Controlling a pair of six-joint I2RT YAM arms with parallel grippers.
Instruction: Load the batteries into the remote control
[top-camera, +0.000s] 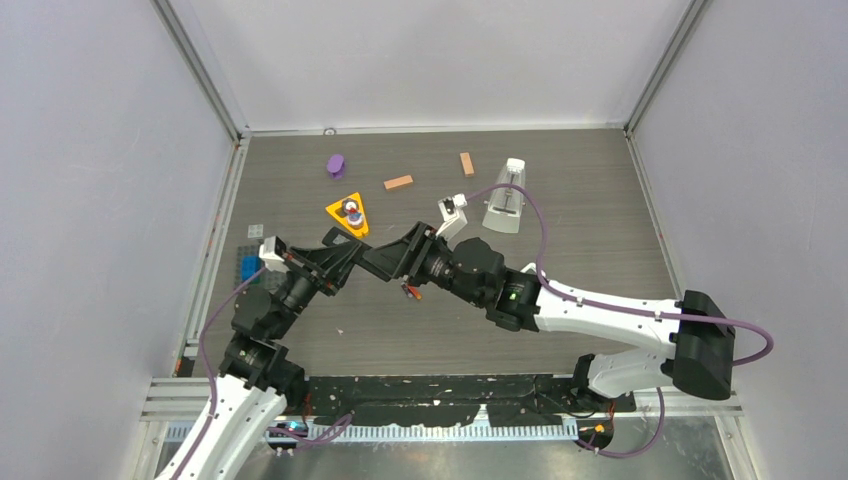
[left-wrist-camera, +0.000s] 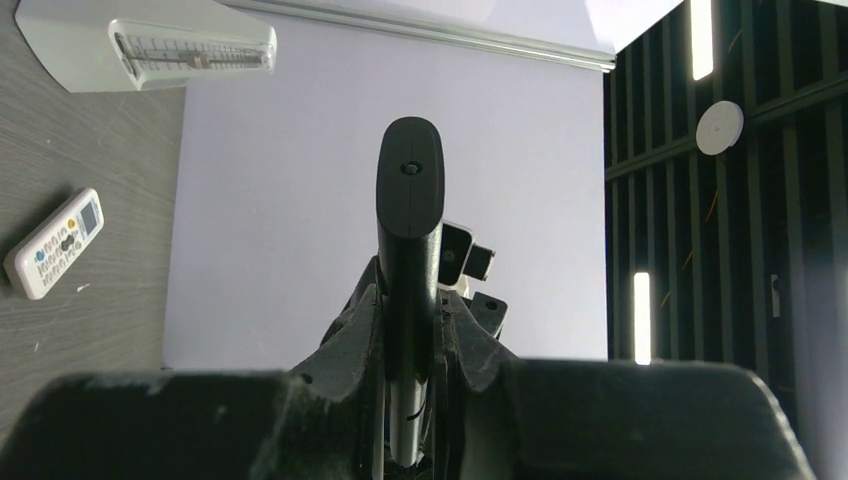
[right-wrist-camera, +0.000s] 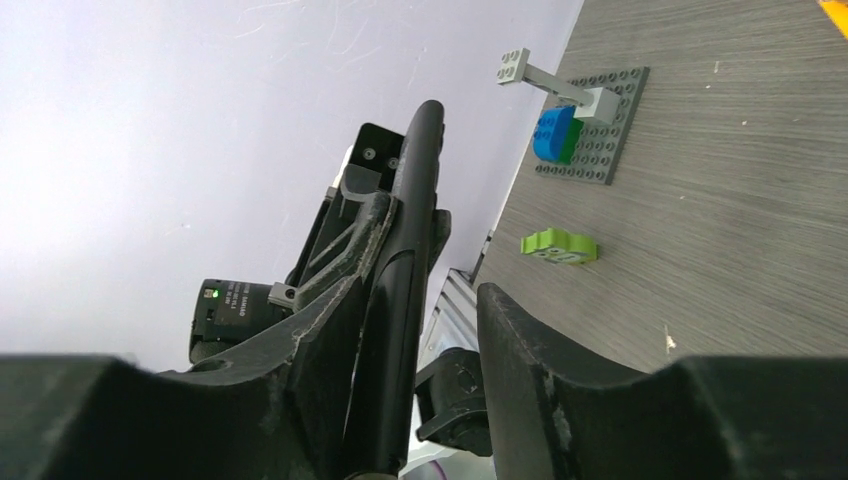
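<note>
The grey table (top-camera: 560, 330) is the biggest thing, and both arms reach over it and meet in the middle. The left claw (left-wrist-camera: 410, 335) is squeezed tight on the black remote (left-wrist-camera: 410, 200), which sticks out on both sides of its fingers. The right claw (right-wrist-camera: 435, 260) comes at the same remote from the other side. Its jaws are about half open around the remote: one finger (right-wrist-camera: 340, 320) is right against it, and the other finger (right-wrist-camera: 520, 350) has a gap, so this claw does not grip it. Past the right claw, further from the arms, stands a white box with a scale (top-camera: 505, 197), and a small white remote (left-wrist-camera: 55, 243) lies nearer that claw. Off to the outer side of the left claw is a grey brick plate (right-wrist-camera: 600, 130) with a blue brick (right-wrist-camera: 553, 135) on it, and a green bit (right-wrist-camera: 558, 246) lies near it. Just past the left claw is a yellow triangle tray (top-camera: 358, 228). Further out lie two orange blocks (top-camera: 398, 182) and a purple lump (top-camera: 336, 165). The batteries (top-camera: 351, 209) look to be the tiny dark and red bits on the table by the right claw, too small to be sure
</note>
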